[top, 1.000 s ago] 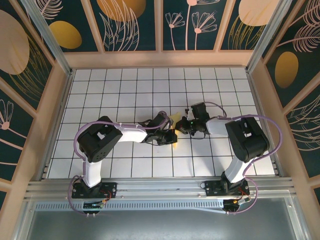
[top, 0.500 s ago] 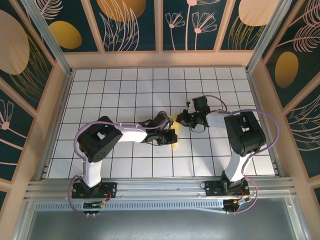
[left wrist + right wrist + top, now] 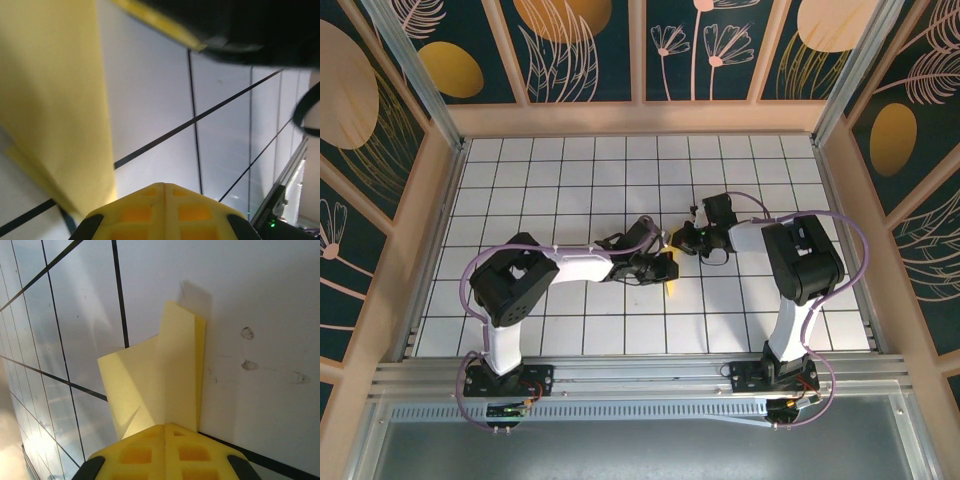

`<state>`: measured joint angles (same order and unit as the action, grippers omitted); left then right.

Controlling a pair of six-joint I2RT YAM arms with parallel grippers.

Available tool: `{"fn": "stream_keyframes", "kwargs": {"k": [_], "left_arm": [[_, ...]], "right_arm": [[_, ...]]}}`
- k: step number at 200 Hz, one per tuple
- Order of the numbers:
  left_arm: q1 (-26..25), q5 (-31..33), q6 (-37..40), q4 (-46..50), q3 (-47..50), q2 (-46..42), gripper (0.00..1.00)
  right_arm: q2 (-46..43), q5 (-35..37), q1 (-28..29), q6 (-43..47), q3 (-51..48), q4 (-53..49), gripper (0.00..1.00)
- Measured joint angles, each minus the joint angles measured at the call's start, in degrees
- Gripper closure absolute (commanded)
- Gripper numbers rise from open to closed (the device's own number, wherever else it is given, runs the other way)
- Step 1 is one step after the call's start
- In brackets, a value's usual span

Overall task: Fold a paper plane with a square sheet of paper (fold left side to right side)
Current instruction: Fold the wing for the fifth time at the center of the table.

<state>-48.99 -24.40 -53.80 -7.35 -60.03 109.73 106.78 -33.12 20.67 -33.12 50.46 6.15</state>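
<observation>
The square sheet of paper [image 3: 160, 380] is pale yellow and folded into layered flaps with a diagonal crease, lying flat on the white grid table [image 3: 260, 315]. My right gripper [image 3: 165, 426] is shut, its yellow tips resting on the paper's near edge. In the top view, slivers of the paper [image 3: 671, 288] show between the two grippers at mid-table. My left gripper [image 3: 164, 186] is shut with nothing between its tips. The paper [image 3: 55, 100] lies just to its left. From above, the left gripper [image 3: 663, 267] and right gripper [image 3: 682, 240] nearly meet over the paper.
Wooden walls [image 3: 840, 170] enclose the tiled table on three sides. The right arm's dark body [image 3: 250, 25] hangs close above the left gripper. Both arm bases [image 3: 505, 380] sit on the metal rail at the near edge. Open tiles lie all around the middle.
My right gripper has moved slightly forward, onto the paper. The left arm has risen a little. Both grippers stay shut.
</observation>
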Motion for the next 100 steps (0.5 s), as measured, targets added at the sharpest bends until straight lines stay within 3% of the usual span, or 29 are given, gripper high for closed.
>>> {"fn": "stream_keyframes", "kwargs": {"k": [100], "left_arm": [[1.5,-0.6,0.7,-0.6,-1.9,4.5,1.0]], "right_arm": [[0.0,-0.4,-0.1,0.0,-0.7,1.4,1.0]]}}
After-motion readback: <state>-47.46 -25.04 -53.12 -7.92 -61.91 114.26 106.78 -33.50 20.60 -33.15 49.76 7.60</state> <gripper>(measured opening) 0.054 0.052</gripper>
